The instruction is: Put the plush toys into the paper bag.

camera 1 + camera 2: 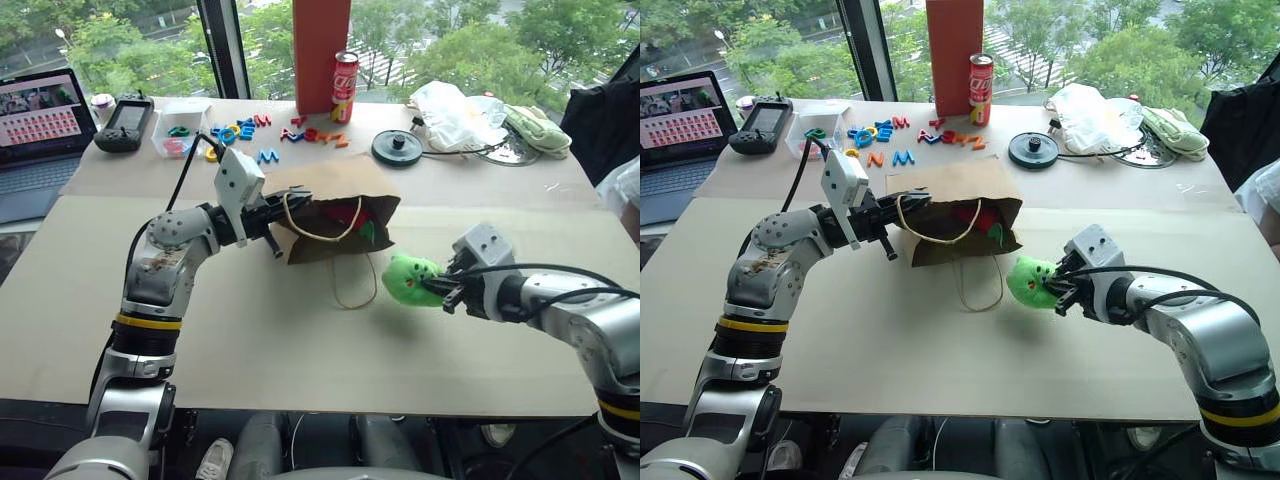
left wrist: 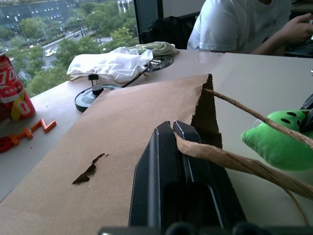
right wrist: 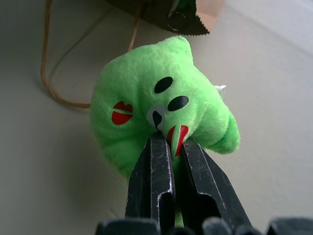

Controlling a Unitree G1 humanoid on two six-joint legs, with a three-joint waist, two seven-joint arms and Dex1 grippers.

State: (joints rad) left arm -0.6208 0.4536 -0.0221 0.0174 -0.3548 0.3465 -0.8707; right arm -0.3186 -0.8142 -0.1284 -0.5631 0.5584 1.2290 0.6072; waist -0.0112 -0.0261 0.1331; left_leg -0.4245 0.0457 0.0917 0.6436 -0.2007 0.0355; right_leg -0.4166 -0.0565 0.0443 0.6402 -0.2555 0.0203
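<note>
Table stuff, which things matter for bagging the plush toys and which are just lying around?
Job:
- paper bag, edge pinched by left tool
- green plush toy, clamped in right tool
- red plush toy, already inside the bag

Lying about:
- soda can
- colourful letters
- laptop
- white plastic bag
- black handheld device

My table (image 1: 300, 350) is beige and broad — the brown paper bag (image 1: 335, 205) lies on its side mid-table. Along the far edge sit a laptop (image 1: 40, 130), coloured letters (image 1: 262, 130), a red can (image 1: 344, 87), a white plastic bag (image 1: 455, 113) — and a black disc (image 1: 397, 147).
</note>
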